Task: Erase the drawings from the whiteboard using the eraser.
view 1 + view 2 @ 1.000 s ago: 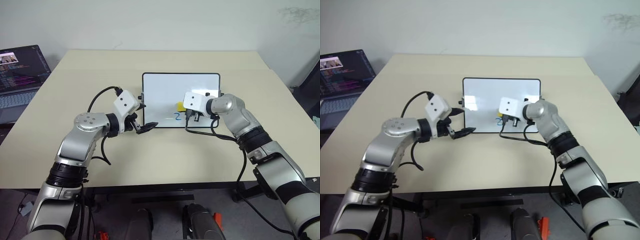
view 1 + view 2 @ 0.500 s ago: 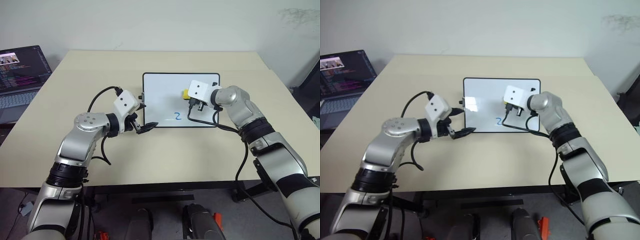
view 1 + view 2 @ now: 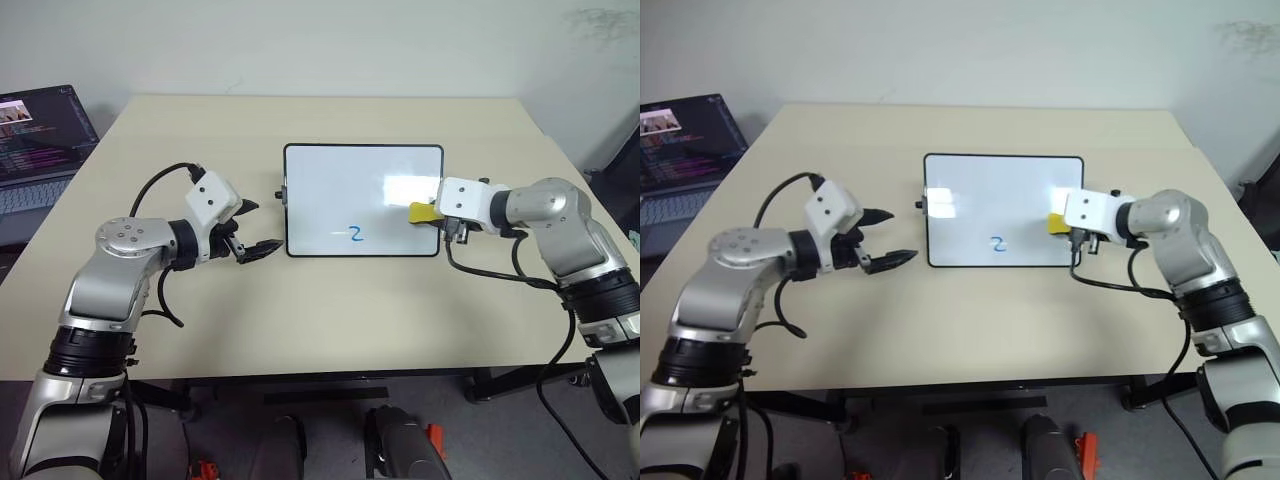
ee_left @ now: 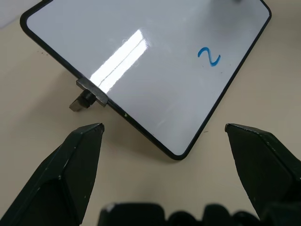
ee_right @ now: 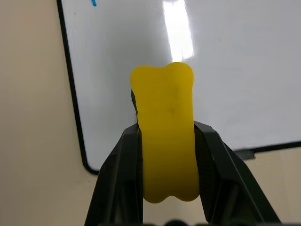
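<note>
1. Nearest, the left gripper [image 3: 255, 227] hangs over the bare table [image 3: 330, 320] with its fingers spread wide and nothing between them; the whiteboard's near left corner lies just ahead of its tips, not touching.
2. The right gripper [image 5: 167, 136] is clamped on the eraser [image 3: 423, 212], both fingers pressed against its narrowed waist. The eraser sits at the whiteboard's right edge, over its lower right part.
3. The eraser is a small yellow block with a pinched middle. It looks light and slightly yielding, so I judge the waist the sensible place to hold it (the notches should stop it sliding out during a wipe).
4. The whiteboard [image 3: 340, 190] lies flat ahead of both grippers: glossy white, thin black frame, rounded corners, a small knob on the side. It looks stiff, light and slick, likely to skate under pressure.
5. Of the drawings, a blue "2" [image 3: 355, 233] remains, left of the eraser near the board's front edge; the rest of the board reads clean.
</note>
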